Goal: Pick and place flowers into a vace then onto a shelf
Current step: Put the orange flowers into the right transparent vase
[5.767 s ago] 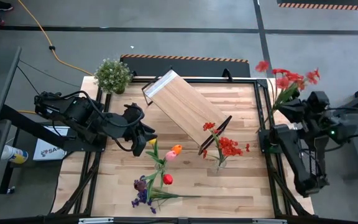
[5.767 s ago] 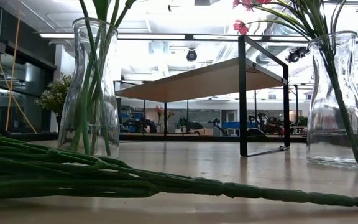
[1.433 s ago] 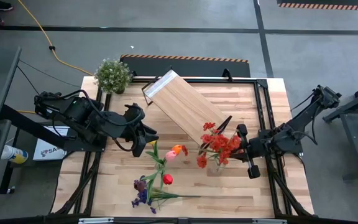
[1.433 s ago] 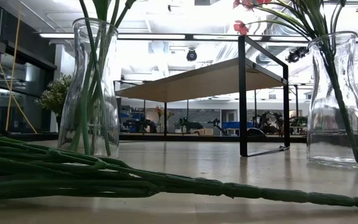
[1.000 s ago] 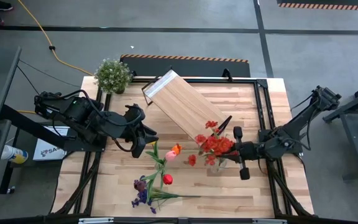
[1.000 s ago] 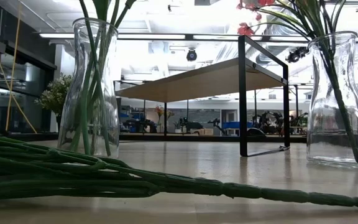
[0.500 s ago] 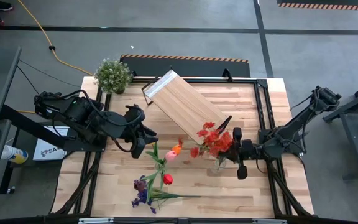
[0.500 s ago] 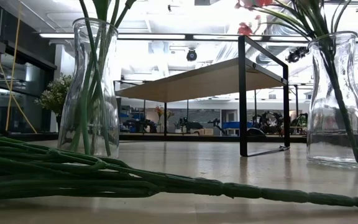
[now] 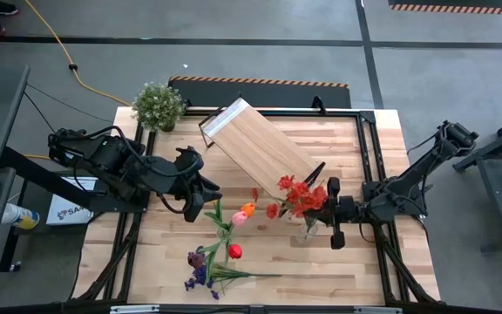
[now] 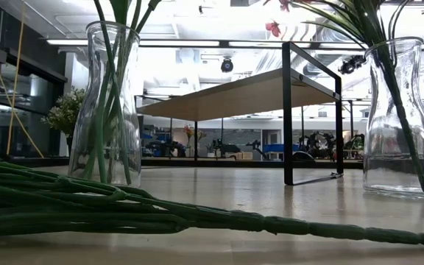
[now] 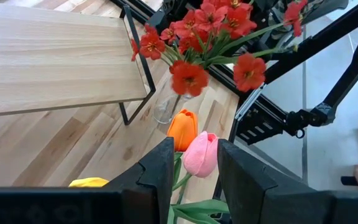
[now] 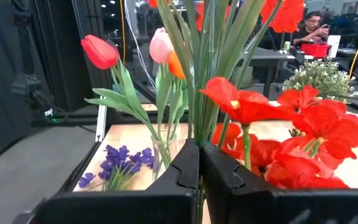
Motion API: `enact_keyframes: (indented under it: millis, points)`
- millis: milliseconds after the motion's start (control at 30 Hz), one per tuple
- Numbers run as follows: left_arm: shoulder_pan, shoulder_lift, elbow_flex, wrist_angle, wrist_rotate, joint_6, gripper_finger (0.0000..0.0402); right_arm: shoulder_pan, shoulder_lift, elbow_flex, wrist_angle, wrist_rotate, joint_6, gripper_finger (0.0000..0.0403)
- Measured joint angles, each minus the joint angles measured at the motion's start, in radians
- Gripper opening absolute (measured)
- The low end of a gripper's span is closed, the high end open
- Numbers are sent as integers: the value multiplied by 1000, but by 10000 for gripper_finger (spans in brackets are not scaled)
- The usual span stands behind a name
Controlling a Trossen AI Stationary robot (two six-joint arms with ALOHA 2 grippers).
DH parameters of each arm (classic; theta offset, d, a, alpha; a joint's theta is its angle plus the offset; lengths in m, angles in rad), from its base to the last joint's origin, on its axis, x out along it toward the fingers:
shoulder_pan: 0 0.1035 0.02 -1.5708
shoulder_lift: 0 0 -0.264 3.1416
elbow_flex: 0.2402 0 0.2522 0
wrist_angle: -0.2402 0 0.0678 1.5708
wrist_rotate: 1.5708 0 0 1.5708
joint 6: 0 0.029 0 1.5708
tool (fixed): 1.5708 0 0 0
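Red spray standing in the right vase, stems reaching down into the glass and blossoms leaning up and away toward the shelf. Stems running near upright, long axis tilted slightly off the vase's mouth. Lying just beside the right tool, on the side toward the tabletop's middle; far nearer to that arm than to the left one. Right tool pinching fully closed on the green stems, as the right wrist view shows, fingers meeting around the bundle just under the blossoms. Judging the spray as being seated into the vase; next move probably calling for a release straight off the stems without dragging the glass over.

Farther out, tulips standing in the left vase, purple spray lying flat on the tabletop nearby. Left tool hovering just beside the tulip heads, fingers partly spread, gripping nothing visible; tulips showing between them in the left wrist view but apart from them. Shelf sitting diagonally behind both vases, carrying nothing yet.
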Motion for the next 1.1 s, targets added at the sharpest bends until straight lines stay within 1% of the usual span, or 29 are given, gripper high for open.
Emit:
enact_keyframes:
  millis: [633, 900, 1100]
  points:
    - [0, 0, 0, 0, 0, 0, 156, 0, 0, 0, -32, 2, 5, 3]
    - [0, 0, 0, 0, -1, 25, 156, 0, 0, 0, -47, -16, 24, 30]
    - [0, 0, 0, 0, -1, 26, 156, 0, 0, 0, -47, -17, 25, 59]
